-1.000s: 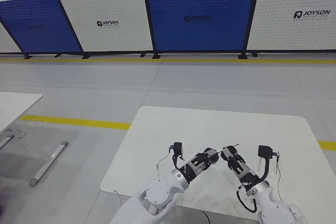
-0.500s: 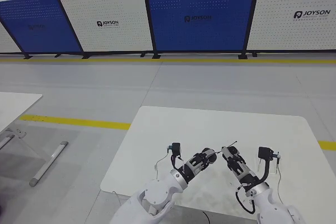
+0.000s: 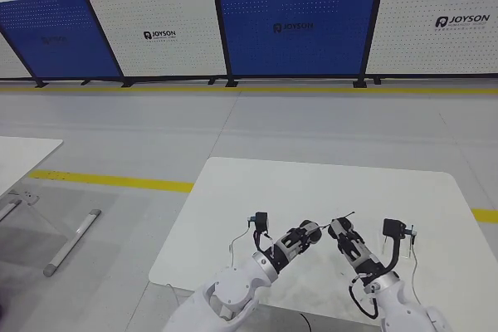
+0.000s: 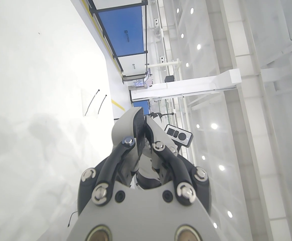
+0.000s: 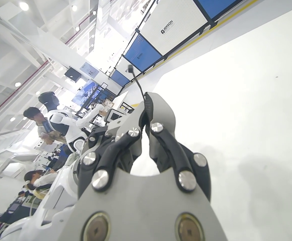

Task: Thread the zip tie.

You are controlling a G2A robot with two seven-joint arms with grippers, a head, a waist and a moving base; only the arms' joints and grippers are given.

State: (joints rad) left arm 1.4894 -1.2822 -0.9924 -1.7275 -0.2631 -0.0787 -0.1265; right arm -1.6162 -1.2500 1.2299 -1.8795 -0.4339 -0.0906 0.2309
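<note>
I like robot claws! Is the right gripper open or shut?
Shut. The right gripper is closed tight on the zip tie, with no gap showing, and the tie's head pokes out past its tip.

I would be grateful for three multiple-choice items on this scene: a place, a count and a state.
1. Where do the spare zip ties lie? A) on the white table B) on the floor C) in a tray
2. How many spare zip ties lie there? A) one B) two C) four
3. The right gripper is: A) open B) shut on a black zip tie C) shut on nothing
Answers: 1A, they lie flat on it; 2B, two lie side by side; 3B, its head sticks out beyond the closed fingertips.
</note>
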